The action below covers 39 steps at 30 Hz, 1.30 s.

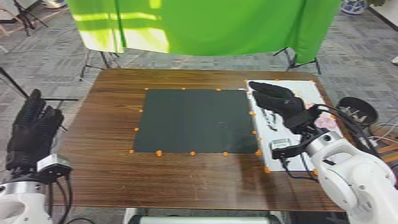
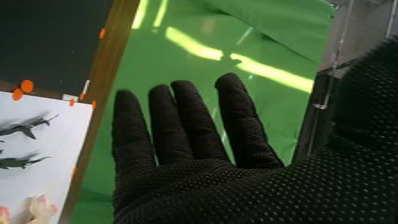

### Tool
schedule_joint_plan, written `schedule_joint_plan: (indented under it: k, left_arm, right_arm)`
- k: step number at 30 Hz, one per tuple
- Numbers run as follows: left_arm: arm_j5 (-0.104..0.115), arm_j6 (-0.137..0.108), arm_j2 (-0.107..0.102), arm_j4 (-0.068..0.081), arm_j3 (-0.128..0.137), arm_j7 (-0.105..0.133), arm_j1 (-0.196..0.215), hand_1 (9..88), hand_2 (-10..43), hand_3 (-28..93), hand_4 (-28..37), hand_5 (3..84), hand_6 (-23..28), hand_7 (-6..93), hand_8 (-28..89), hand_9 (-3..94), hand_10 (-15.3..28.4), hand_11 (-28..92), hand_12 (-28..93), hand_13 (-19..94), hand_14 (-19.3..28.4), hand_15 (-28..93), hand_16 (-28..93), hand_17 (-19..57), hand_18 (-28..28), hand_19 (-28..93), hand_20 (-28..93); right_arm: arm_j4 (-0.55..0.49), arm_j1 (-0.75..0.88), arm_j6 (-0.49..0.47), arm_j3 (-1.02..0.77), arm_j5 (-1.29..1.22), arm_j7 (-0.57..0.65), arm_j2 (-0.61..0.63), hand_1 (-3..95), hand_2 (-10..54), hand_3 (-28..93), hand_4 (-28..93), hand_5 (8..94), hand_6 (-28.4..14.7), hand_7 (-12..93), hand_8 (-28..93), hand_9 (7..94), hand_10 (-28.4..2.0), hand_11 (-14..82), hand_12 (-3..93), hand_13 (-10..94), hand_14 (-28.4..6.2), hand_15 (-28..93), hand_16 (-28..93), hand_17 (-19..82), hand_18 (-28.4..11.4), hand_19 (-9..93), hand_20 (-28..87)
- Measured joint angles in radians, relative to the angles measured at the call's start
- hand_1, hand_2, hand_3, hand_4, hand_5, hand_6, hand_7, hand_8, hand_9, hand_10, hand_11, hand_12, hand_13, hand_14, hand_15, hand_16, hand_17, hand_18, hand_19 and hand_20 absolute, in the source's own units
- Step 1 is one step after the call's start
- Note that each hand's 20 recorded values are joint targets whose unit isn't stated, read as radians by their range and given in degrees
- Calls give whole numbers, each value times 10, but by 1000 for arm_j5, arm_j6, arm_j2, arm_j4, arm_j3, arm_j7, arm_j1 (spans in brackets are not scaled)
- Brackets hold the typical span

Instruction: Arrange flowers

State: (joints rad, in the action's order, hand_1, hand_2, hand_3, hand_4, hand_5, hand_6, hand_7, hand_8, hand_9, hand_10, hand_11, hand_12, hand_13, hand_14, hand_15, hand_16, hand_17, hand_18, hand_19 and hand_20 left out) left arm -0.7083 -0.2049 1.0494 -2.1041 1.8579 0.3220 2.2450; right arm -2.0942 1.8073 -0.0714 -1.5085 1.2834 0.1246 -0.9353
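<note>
Item: pink blooms point(image 2: 41, 208), lay on the white board point(image 1: 306, 90) at the right side of the table point(image 1: 98, 175); were probably light, petals soft and easily crushed, best taken by the stem. Item: dark sprigs point(image 2: 25, 128), lay on the same board; likely thin, springy, prone to slip. Item: right hand point(image 1: 280, 101), empty, was poised above the board, fingers straight and apart from the thumb. Item: left hand point(image 1: 34, 127), empty, was raised at the table's left, fingers extended. Item: label point(image 1: 282, 142), near the right wrist; print was too small to read.
</note>
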Motion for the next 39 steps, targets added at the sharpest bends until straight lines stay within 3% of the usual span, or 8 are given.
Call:
schedule_joint_plan:
  k: [2, 4, 6, 12, 20, 25, 32, 39]
  left_arm:
    - [68, -1, -3, 0, -17, 26, -4, 540, -74, 348, -223, 279, 70, 84, -71, 257, 128, 203, 100, 194, 121, 255, -84, -27, 117, 289, 75]
    - [131, -5, -9, 0, -34, 43, -9, 479, -17, 408, -255, 386, 73, 104, -83, 363, 139, 241, 88, 244, 138, 304, -99, -29, 130, 323, 72]
    - [160, -7, -13, -1, -42, 47, -11, 397, 1, 527, -277, 406, 76, 105, -84, 353, 144, 225, 81, 226, 139, 294, -102, -33, 131, 330, 67]
    - [195, -11, -23, -9, -57, 66, -8, 329, 39, 654, -281, 416, 96, 96, -71, 323, 156, 205, 86, 203, 147, 277, -87, -44, 136, 322, 67]
    - [219, -25, -28, -31, -53, 71, 16, 332, 47, 666, -269, 418, 99, 104, -72, 332, 163, 215, 90, 220, 162, 305, -84, -51, 145, 334, 71]
    - [226, -34, -31, -40, -45, 78, 43, 330, 52, 666, -268, 423, 103, 112, -71, 344, 168, 227, 93, 236, 171, 330, -79, -56, 150, 344, 73]
    - [241, -40, -48, -38, -45, 80, 42, 323, 62, 672, -271, 427, 105, 117, -73, 349, 169, 236, 94, 241, 173, 348, -83, -59, 154, 353, 74]
    - [246, -39, -57, -34, -51, 80, 29, 318, 70, 676, -277, 430, 107, 126, -74, 351, 170, 245, 97, 246, 175, 362, -86, -61, 155, 358, 74]
  right_arm:
    - [-1, 4, 3, -4, -10, 1, 0, 122, -35, 754, -281, 349, -47, 76, -83, 390, -142, 41, 110, 463, -143, 161, 202, 166, -196, 429, 278]
    - [-2, 7, 8, -9, -26, 1, 0, 114, -22, 748, -282, 354, -45, 79, -83, 409, -143, 45, 115, 463, -140, 153, 216, 173, -193, 405, 255]
    - [-2, 8, 17, -9, -41, 0, 1, 121, -16, 763, -280, 362, -43, 83, -85, 413, -144, 44, 116, 402, -140, 123, 208, 168, -189, 344, 225]
    - [-29, 22, 60, -20, -2, 28, 19, 160, -17, 767, -260, 438, -54, 120, -96, 468, -150, 62, 131, 457, -166, 138, 203, 174, -210, 421, 245]
    - [-163, 78, 171, -27, 469, 439, 141, 167, -38, 717, -234, 678, -53, 248, -102, 744, -192, 194, 182, 701, -153, 385, 198, 291, -244, 761, 277]
    - [-188, 131, 6, -72, 649, 524, 200, 143, -23, 668, -228, 751, -51, 315, -84, 830, -185, 251, 217, 774, -147, 484, 222, 364, -251, 864, 297]
    - [-224, 59, -303, 20, 758, 785, 218, 140, -22, 628, -221, 751, -59, 305, -76, 828, -193, 250, 225, 770, -156, 500, 222, 384, -257, 897, 280]
    - [-213, -20, -423, 105, 618, 867, 187, 199, -53, 626, -194, 759, -66, 207, -78, 824, -196, 211, 205, 779, -149, 436, 202, 397, -256, 904, 234]
